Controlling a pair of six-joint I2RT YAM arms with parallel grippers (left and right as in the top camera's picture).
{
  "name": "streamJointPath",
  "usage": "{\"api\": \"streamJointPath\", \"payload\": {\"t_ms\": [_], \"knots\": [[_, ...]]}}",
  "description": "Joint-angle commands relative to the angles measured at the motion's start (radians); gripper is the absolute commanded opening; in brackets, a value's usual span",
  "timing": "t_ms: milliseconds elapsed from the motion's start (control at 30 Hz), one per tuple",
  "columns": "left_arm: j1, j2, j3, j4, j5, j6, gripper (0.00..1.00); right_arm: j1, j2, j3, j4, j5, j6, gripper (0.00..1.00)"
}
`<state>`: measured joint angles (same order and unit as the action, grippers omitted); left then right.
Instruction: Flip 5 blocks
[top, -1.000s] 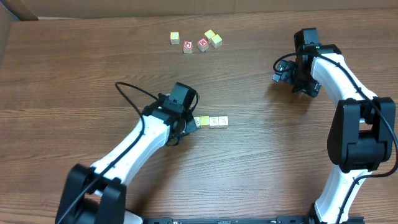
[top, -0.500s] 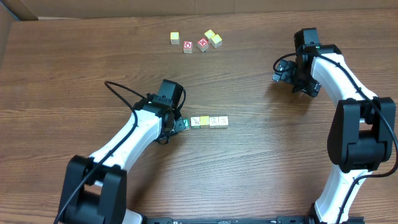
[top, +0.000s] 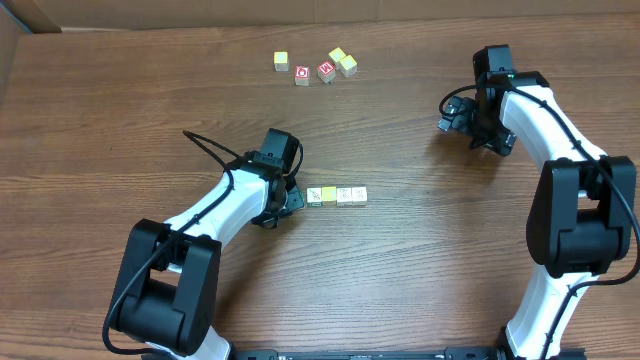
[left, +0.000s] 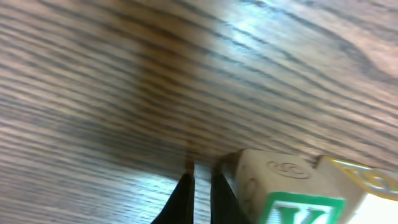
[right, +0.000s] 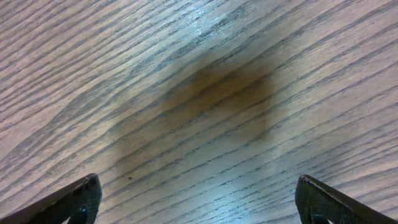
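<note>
A short row of small wooden blocks lies at the table's middle. My left gripper sits just left of the row's left end, low over the wood. In the left wrist view its dark fingers are shut with only a sliver between them and nothing held. A block with a green letter sits right beside the right finger. Several more blocks, red and yellow, lie loose at the far side. My right gripper hovers open at the right, and the right wrist view shows only bare wood between its fingertips.
The left arm's black cable loops over the table to the left of the row. A cardboard wall borders the far edge. Brown wood-grain tabletop surrounds the blocks.
The left gripper has come down lower by the row's left end. Its arm has swung. The right arm has not moved.
</note>
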<state>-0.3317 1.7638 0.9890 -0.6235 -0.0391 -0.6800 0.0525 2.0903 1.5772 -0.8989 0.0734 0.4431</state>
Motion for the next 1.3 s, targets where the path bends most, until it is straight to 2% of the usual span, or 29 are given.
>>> {"api": "streamJointPath", "payload": {"t_ms": [0,900,1100,1267], "knots": [[0.002,0.005,0.014,0.019,0.04,0.01,0.04,-0.002,0.001,0.021,0.005,-0.005,-0.006,1.0],[0.004,0.005,0.016,0.097,0.024,0.014,0.04,-0.002,0.001,0.021,0.005,-0.005,-0.006,1.0],[0.042,-0.039,0.084,-0.029,-0.032,0.033,0.04,-0.002,0.001,0.021,0.005,-0.005,-0.006,1.0],[0.068,-0.122,0.148,-0.139,-0.011,0.042,0.04,-0.002,0.001,0.021,0.005,-0.005,-0.006,1.0]]}}
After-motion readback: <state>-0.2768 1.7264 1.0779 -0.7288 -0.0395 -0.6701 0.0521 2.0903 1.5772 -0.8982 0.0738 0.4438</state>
